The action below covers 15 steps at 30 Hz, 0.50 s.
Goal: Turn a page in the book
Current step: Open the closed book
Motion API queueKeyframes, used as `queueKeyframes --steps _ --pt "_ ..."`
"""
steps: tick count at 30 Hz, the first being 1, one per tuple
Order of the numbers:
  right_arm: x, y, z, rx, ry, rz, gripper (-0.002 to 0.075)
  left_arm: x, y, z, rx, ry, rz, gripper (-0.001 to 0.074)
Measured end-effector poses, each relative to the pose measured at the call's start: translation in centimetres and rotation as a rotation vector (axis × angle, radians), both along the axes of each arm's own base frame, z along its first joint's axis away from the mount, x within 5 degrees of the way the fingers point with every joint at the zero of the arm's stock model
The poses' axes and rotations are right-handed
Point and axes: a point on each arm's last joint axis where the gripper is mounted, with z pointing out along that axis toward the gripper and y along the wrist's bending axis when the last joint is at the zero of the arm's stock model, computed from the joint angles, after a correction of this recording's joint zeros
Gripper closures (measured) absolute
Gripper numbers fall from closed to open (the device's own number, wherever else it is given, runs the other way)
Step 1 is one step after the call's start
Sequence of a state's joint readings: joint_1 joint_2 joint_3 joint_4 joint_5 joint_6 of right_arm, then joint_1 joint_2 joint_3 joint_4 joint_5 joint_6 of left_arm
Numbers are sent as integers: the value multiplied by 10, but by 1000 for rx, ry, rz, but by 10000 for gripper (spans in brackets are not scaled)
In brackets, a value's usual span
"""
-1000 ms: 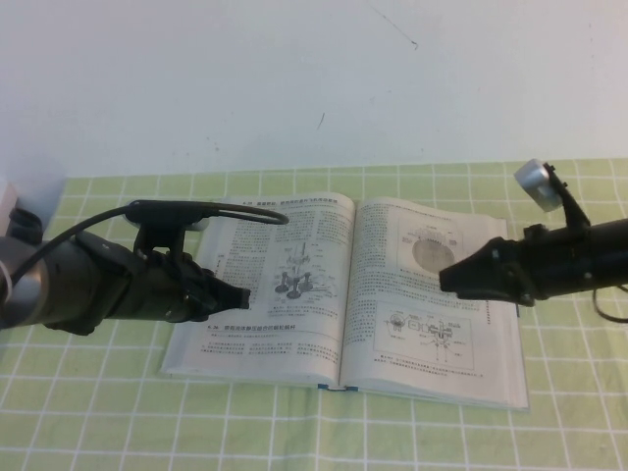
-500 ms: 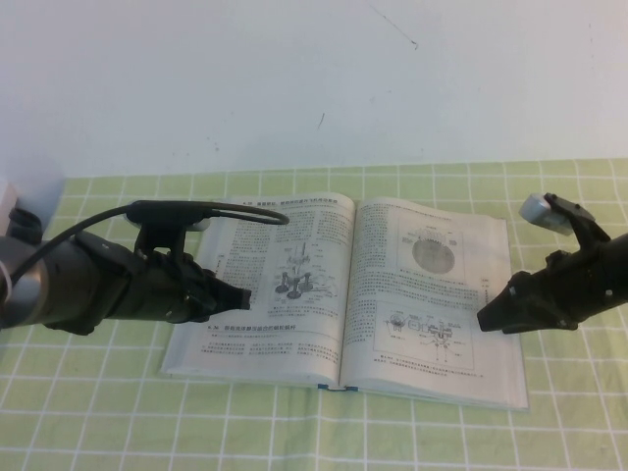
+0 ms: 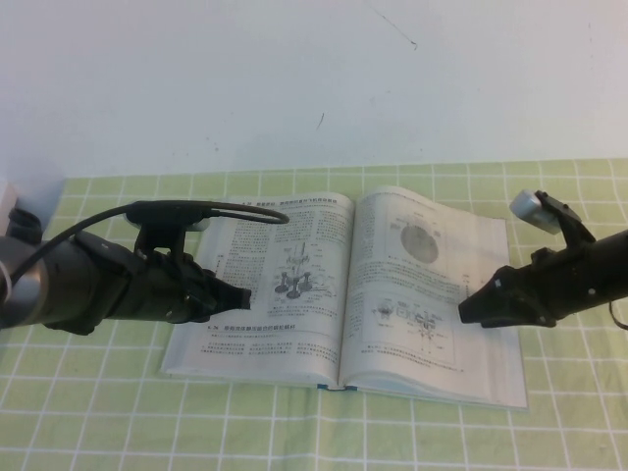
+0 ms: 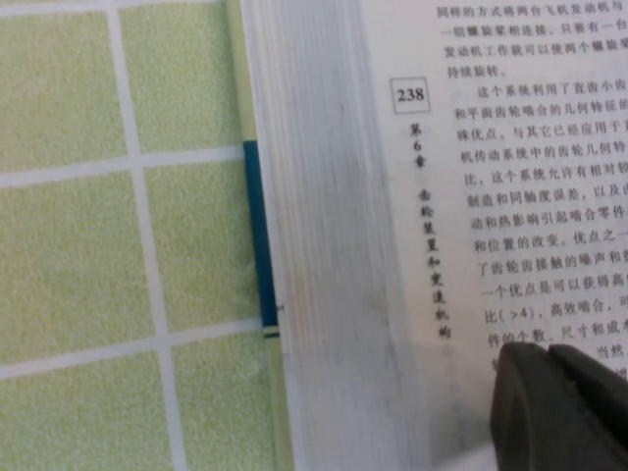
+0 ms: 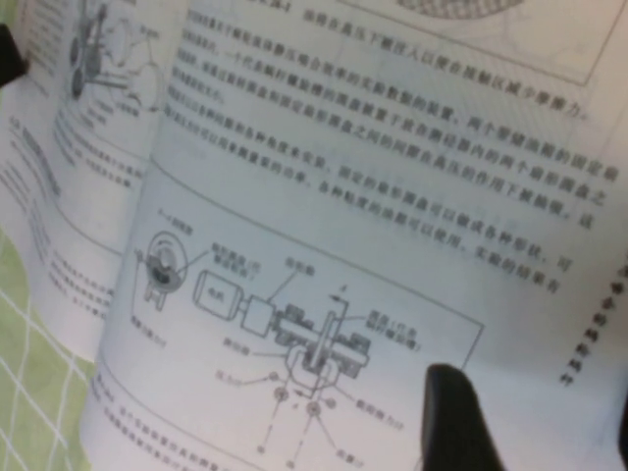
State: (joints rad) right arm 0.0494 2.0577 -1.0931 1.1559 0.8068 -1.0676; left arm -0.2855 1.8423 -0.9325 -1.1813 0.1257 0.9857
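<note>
The book (image 3: 285,343) lies open on the green checked cloth, with its teal cover edge in the left wrist view (image 4: 257,245). My left gripper (image 3: 245,297) is shut, its tips resting on the left leaf near the outer margin, by page number 238 (image 4: 559,358). The page (image 3: 422,285), with the round grey diagram and the small mechanical drawing, bows up off the right half; it also fills the right wrist view (image 5: 324,226). My right gripper (image 3: 465,314) is at that page's outer margin, with its fingers apart (image 5: 535,422) and one fingertip (image 5: 451,422) on the paper.
A white wall runs close behind the book. A pale object (image 3: 20,211) sits at the far left edge. The green cloth (image 3: 294,432) extends in front of the book and to both sides.
My right gripper has come back from the book's outer edge towards the spine. The right page, flat before, now bows upward. My left arm has not moved.
</note>
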Motion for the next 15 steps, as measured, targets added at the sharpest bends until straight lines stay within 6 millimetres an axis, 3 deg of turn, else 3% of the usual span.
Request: queueKeyframes --steps 15 --pt "6 17 -26 249 48 -62 368 0 0 0 -4 4 0 738"
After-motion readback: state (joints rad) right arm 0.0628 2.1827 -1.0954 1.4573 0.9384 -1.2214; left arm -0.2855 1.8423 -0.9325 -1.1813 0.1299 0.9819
